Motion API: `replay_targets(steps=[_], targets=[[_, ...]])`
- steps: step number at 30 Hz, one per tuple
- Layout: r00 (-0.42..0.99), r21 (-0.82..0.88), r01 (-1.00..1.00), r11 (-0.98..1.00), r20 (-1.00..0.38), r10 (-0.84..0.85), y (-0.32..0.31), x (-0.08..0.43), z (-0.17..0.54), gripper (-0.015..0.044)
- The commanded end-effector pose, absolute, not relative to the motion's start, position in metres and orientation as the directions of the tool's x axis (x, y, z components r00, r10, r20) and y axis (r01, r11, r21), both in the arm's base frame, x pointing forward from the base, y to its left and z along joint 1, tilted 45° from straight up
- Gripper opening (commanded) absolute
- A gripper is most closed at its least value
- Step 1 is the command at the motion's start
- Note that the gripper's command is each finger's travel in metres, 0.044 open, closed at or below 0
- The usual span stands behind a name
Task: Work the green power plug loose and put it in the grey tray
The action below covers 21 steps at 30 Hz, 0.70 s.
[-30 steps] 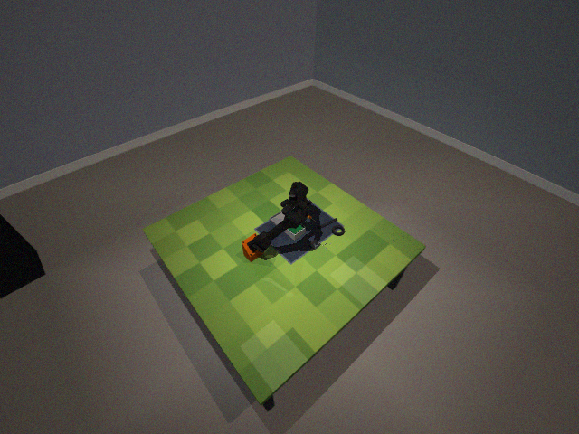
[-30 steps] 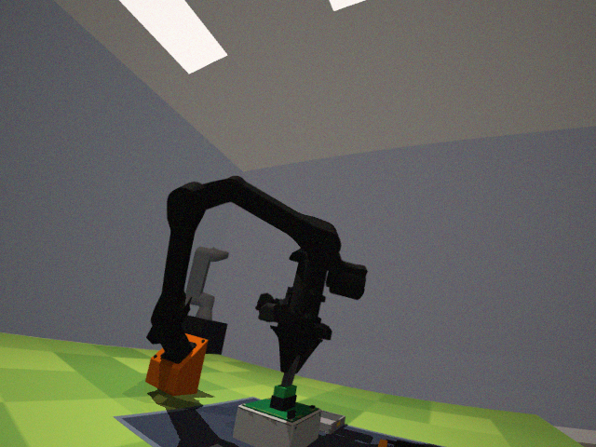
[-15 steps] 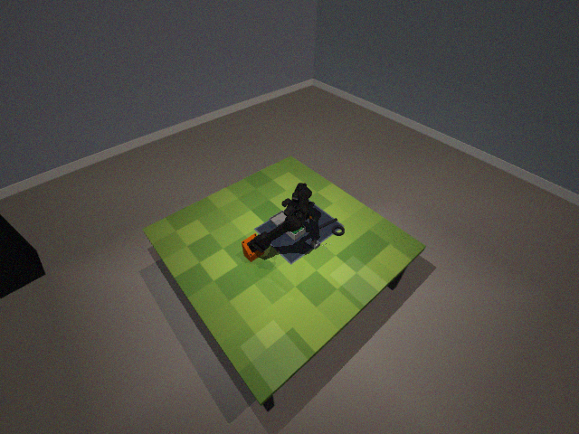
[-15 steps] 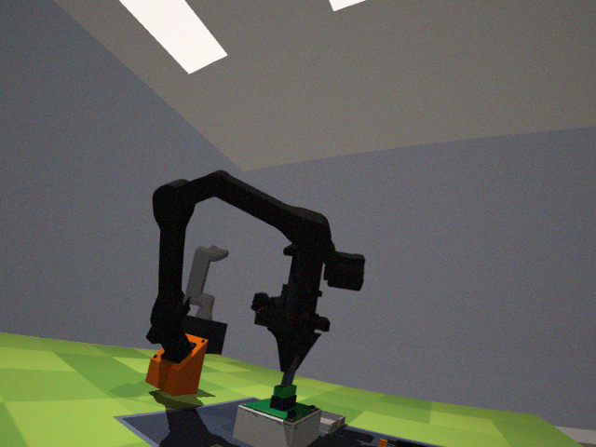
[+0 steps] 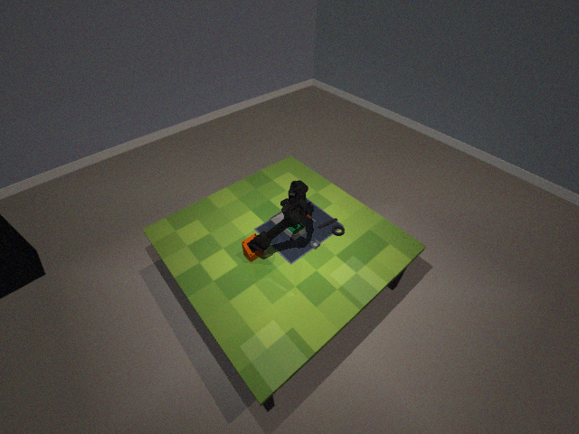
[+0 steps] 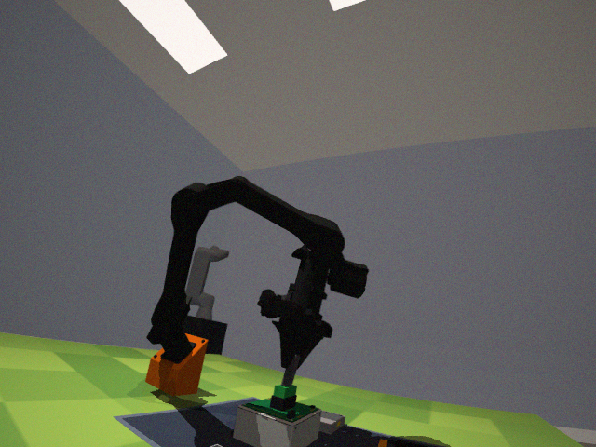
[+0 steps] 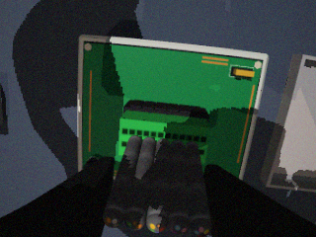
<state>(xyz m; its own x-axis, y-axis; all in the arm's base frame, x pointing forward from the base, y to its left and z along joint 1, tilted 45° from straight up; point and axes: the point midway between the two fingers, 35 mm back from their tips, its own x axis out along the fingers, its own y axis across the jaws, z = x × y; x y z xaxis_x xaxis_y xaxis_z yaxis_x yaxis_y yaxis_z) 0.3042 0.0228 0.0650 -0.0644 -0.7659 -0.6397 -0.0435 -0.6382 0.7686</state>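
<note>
Walls: dull blue-grey, matte, with a pale skirting strip at the floor line.
Table: green checks, straight edges, open room widest on the near side in the top view.
Mat: dark blue, flat, thin pale border.
Base: orange, angular, left of the board in the exterior view.
Arm: black, arched over to the board, its shadow across the mat.
Board: green, square, on a pale boxy block.
Plug: green, in the black socket, so outside the tray.
Claw: gripper clamped on the grey cables, just above the plug (they look like a row of round straws).
Tray: grey, low and rectangular, near the board's right side in the wrist view.
Ring: dark, round, at the mat's right corner from the top, near a slim dark rod.
</note>
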Motion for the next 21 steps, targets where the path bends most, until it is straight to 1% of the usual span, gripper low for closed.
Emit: replay_targets(steps=[1,4,10,13,17,21], targets=[[-0.023,0.786,-0.027,-0.617,-0.618,-0.786,0.04,0.305,0.07,0.0],[-0.021,0.755,-0.028,-0.655,-0.656,-0.755,0.038,0.305,0.073,0.0],[-0.016,0.634,-0.031,-0.773,-0.773,-0.634,0.029,0.305,0.085,0.0],[-0.015,0.595,-0.031,-0.803,-0.803,-0.595,0.026,0.305,0.088,0.0],[-0.016,0.612,-0.031,-0.791,-0.791,-0.611,0.028,0.305,0.088,0.0],[-0.019,0.697,-0.029,-0.716,-0.717,-0.697,0.036,0.305,0.081,0.0]])
